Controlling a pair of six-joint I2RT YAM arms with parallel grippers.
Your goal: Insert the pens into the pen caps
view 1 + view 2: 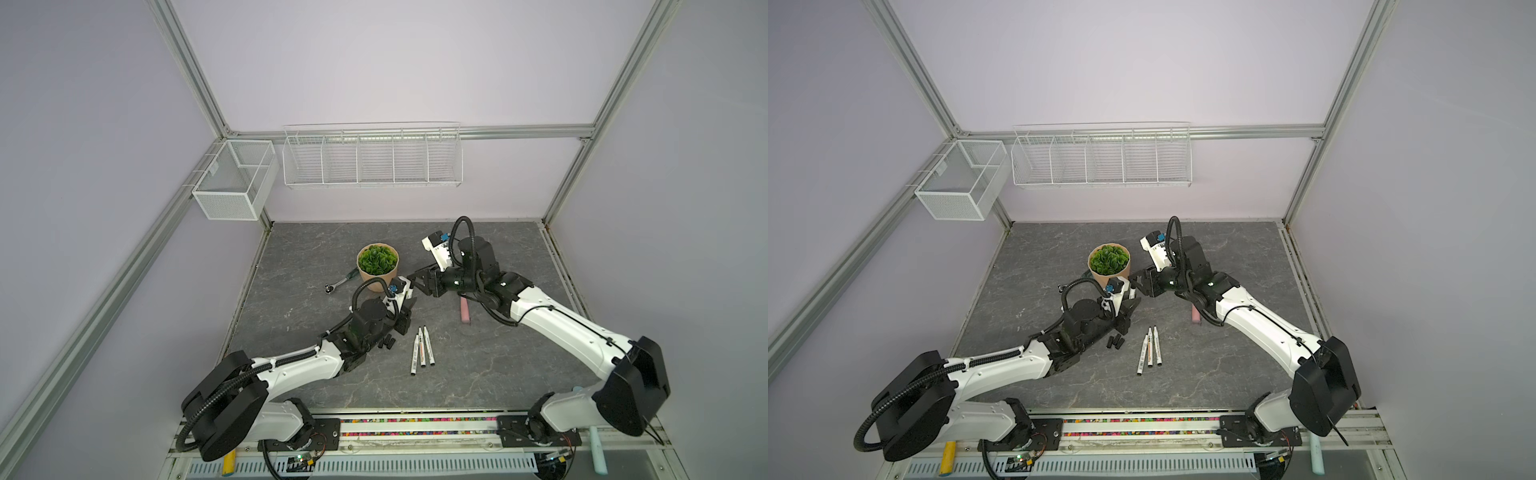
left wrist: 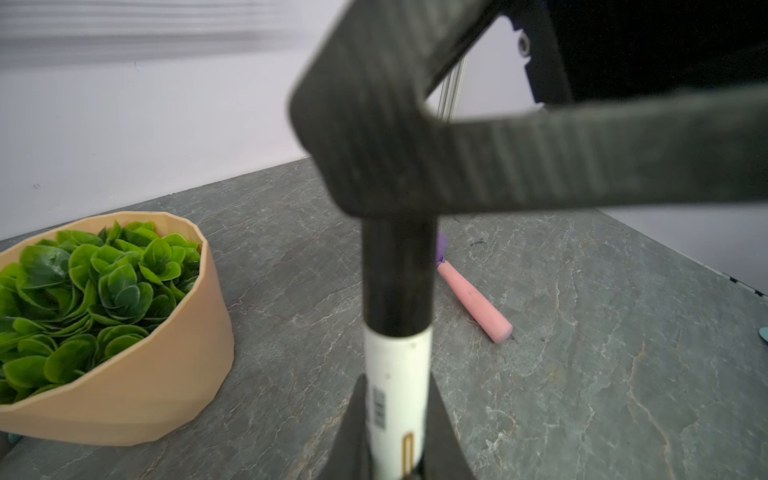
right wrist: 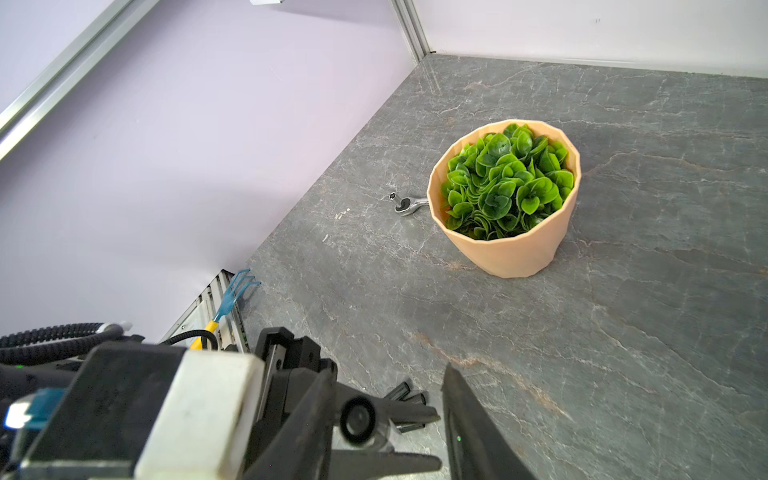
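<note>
Potted plant [image 1: 376,281] stands beside wrench [image 1: 340,281]; pink-handled tool [image 1: 465,311] lies apart.

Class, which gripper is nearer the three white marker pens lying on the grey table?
Left. The left gripper, shut on a capped white pen, sits just behind the three white marker pens; the right gripper is farther back, beyond it.

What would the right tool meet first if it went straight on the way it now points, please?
Probably the capped pen in the left tool, right ahead of the right tool; depth unclear.
</note>
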